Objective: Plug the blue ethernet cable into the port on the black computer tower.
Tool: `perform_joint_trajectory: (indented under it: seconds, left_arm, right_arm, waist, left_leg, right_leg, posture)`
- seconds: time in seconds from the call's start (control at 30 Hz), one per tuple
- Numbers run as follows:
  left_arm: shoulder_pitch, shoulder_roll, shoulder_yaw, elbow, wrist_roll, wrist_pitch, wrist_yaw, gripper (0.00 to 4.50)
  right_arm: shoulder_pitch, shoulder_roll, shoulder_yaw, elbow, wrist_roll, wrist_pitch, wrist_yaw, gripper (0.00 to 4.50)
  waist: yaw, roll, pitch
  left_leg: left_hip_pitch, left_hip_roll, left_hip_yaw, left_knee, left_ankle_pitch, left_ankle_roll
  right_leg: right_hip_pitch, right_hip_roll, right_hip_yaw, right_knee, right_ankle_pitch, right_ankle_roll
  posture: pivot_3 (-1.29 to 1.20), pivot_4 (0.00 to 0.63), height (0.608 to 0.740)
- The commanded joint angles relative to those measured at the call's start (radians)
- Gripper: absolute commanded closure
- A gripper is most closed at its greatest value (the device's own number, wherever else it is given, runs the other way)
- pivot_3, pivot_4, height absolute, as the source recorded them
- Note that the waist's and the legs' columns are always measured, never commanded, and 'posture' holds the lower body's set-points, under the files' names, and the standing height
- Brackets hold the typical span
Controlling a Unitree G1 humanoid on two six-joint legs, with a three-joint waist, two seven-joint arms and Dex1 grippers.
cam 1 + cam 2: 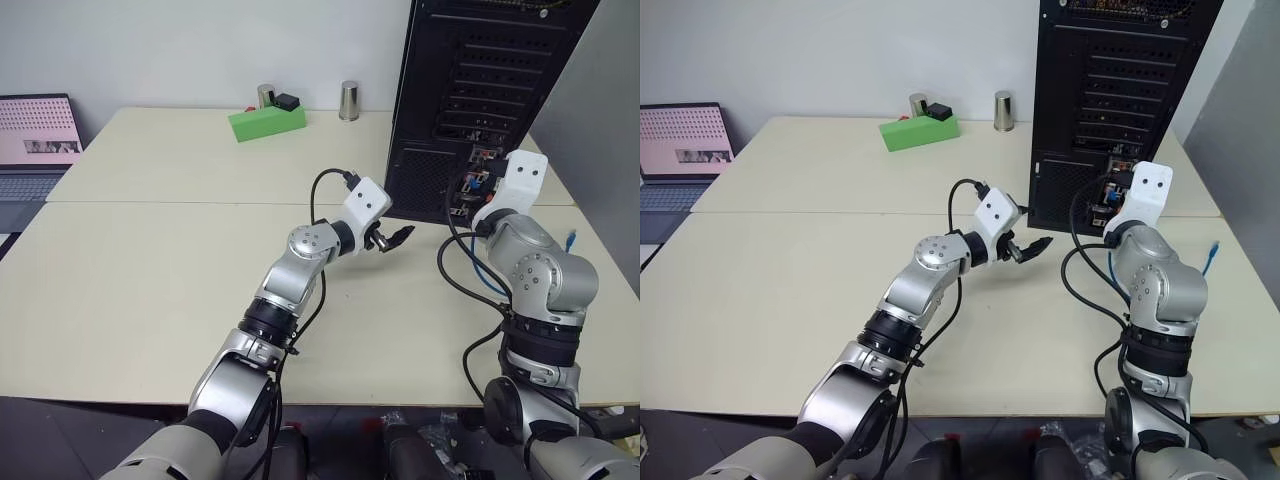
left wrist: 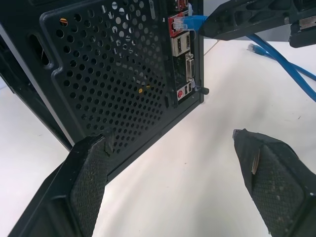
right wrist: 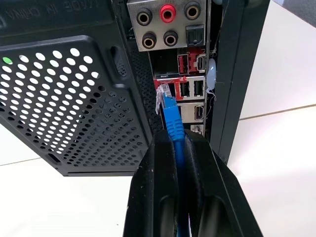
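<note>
The black computer tower stands at the table's far right with its rear panel facing me. My right gripper is shut on the blue ethernet cable, just behind its clear plug. The plug's tip rests at the mouth of the red-framed port, below the audio jacks; how deep it sits I cannot tell. The cable's slack trails over the table to its loose far end. My left gripper hovers open in front of the tower's mesh vent, with nothing between its fingers.
A green box and two metal cups stand at the table's far side. An open laptop sits at the far left. Black robot cables loop beside the right arm.
</note>
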Motion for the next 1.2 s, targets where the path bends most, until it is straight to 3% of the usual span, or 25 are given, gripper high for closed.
perform_joint_trajectory:
  seconds: [0.03, 1.2]
  left_arm:
    - [-0.004, -0.006, 0.0, -0.029, 0.004, -0.018, 0.004, 0.41]
    - [-0.005, -0.013, -0.004, -0.025, 0.008, -0.025, 0.0, 0.41]
  right_arm:
    - [-0.026, -0.012, 0.0, -0.025, -0.005, -0.025, 0.005, 4.5]
    - [-0.037, -0.004, -0.032, 0.006, -0.012, -0.019, -0.013, 4.5]
  waist:
    - [0.0, 0.0, 0.0]
    - [0.0, 0.0, 0.0]
  left_leg:
    - [0.0, 0.0, 0.0, 0.0, 0.0, 0.0]
    - [0.0, 0.0, 0.0, 0.0, 0.0, 0.0]
  right_leg:
    - [0.0, 0.0, 0.0, 0.0, 0.0, 0.0]
    - [0.0, 0.0, 0.0, 0.0, 0.0, 0.0]
  posture:
    - [0.0, 0.15, 0.74]
    - [0.0, 0.15, 0.74]
